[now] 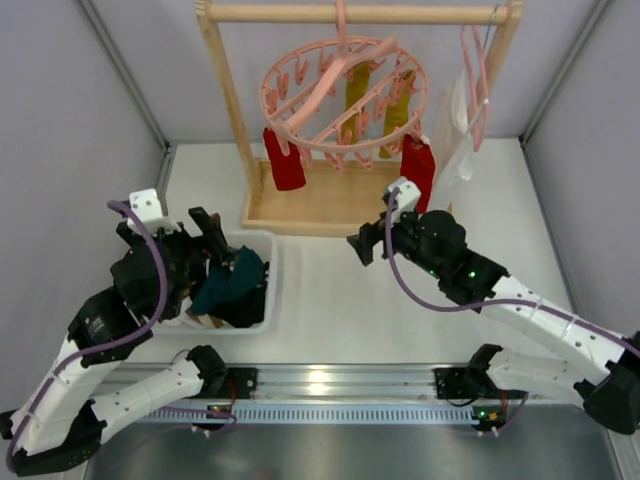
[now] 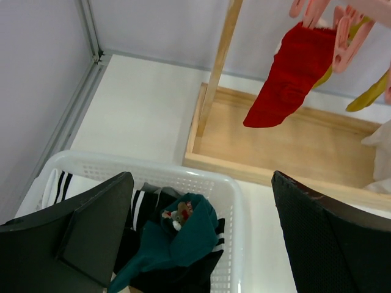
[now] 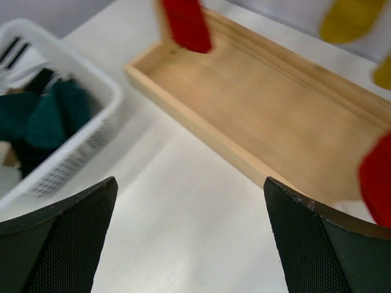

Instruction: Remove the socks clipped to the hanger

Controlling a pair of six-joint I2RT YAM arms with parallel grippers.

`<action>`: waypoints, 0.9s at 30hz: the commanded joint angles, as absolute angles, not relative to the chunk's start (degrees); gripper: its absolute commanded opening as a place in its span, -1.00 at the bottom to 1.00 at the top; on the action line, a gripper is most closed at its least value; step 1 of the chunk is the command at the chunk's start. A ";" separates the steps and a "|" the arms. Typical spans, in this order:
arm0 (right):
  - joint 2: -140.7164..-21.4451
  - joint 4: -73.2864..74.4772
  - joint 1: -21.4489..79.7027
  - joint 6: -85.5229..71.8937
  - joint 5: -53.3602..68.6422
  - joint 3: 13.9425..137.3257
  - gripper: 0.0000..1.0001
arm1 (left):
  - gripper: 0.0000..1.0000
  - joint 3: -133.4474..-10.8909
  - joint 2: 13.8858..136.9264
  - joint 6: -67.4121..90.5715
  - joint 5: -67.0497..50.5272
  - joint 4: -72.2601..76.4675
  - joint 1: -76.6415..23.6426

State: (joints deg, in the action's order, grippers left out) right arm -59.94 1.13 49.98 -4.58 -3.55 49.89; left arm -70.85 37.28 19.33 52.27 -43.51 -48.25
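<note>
Round pink hanger hooked on the top rail of the wooden rack at the back of the bench, four socks clipped to it: left red sock dangling at the ring's left edge, right red sock at its right edge, yellow socks side by side toward the rear. Teal sock off the hanger, crumpled in the white basket among dark and striped fabric. Left gripper spread wide and holding nothing, poised over the basket's far corner, teal sock directly below and between the fingers, left red sock ahead, higher and to the right, well apart from the fingertips. Right gripper likewise wide open and empty, above bare bench just in front of the rack's tray base, angled toward the basket; right red sock near it, beside and behind the wrist at the right edge of the wrist view, not touching; left red sock farther off across the tray. White cloth on a slim pink hanger at the rail's right end
</note>
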 commanded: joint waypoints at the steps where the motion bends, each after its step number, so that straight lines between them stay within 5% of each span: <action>1: -55.90 5.97 41.78 -7.03 -7.03 46.94 0.97 | 0.97 -67.95 37.62 20.03 50.36 -42.10 -48.16; 12: -59.50 2.82 26.03 -5.80 -0.26 48.34 0.86 | 0.97 -64.60 38.49 21.18 49.31 -42.10 -48.16; 19: -64.51 -2.54 25.05 -5.27 4.65 51.06 0.68 | 0.97 -63.81 39.55 21.27 49.22 -42.01 -48.16; 27: -68.11 -8.79 24.96 -4.48 -3.06 51.50 0.72 | 0.97 -63.72 39.81 21.27 48.87 -42.01 -48.16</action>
